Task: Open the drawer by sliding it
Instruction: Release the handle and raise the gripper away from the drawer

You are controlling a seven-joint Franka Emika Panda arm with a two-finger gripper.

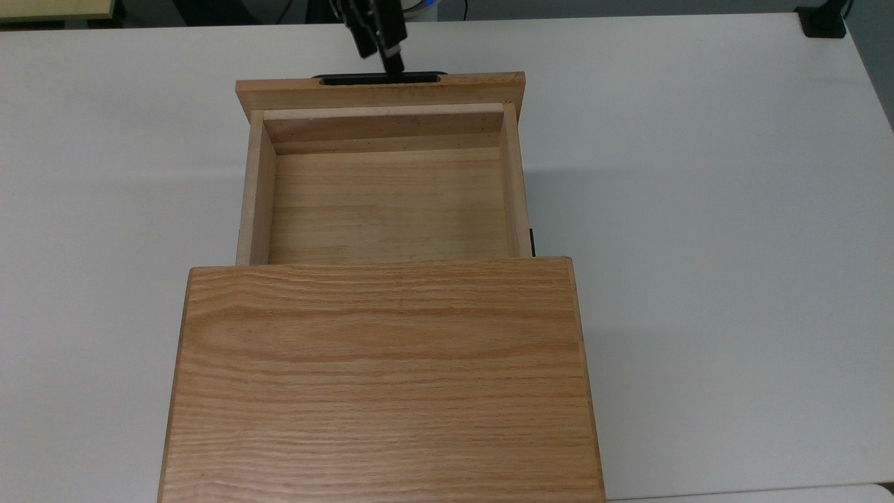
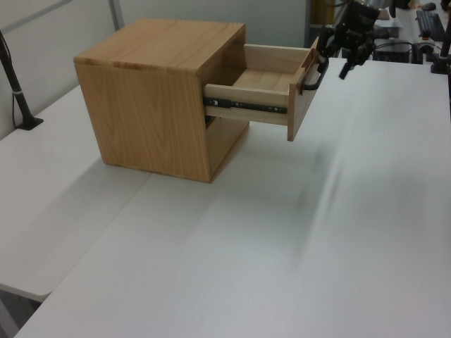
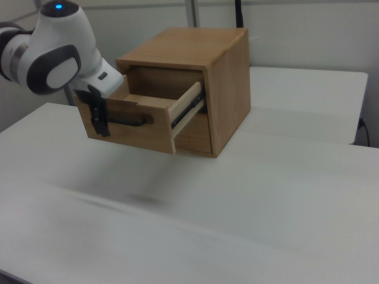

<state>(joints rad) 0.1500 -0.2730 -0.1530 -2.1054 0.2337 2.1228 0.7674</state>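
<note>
The drawer (image 1: 384, 202) stands pulled far out of the oak cabinet (image 1: 380, 377), its light wooden tray bare inside. Its black bar handle (image 1: 349, 79) runs along the front panel at the top view's upper edge. My gripper (image 1: 383, 59) hangs just beyond the handle's middle, tilted, with its fingers apart and nothing between them. In the left view the gripper (image 2: 349, 65) sits a little to the right of the handle (image 2: 312, 76), one finger overlapping its far end. The right view has the gripper (image 3: 99, 127) in front of the drawer's front panel (image 3: 142, 136), covering the left end of the handle (image 3: 127, 121).
The cabinet (image 2: 155, 120) sits on a white table (image 1: 698, 209) with bare surface on both sides. A black clamp (image 1: 821, 21) is at the top view's upper right corner. A black post (image 2: 14, 77) stands at the left view's left edge.
</note>
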